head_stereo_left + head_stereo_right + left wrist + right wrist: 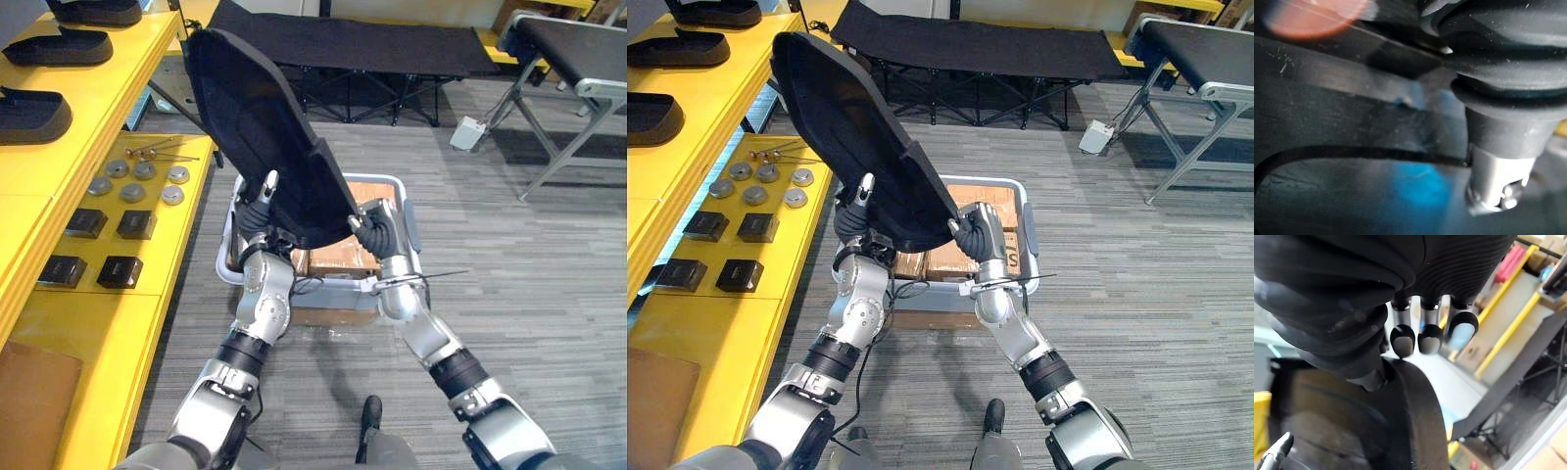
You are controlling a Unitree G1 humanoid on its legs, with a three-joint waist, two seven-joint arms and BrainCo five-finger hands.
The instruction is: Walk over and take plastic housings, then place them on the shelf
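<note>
Grey carpet floor, with a black folding cot beyond

Setting: industrial workshop or assembly area. Indicators: a long yellow shelf carrying black plastic housings, metal discs and small black blocks; a grey crate of cardboard boxes; metal-framed folding stands on grey carpet floor.
</note>
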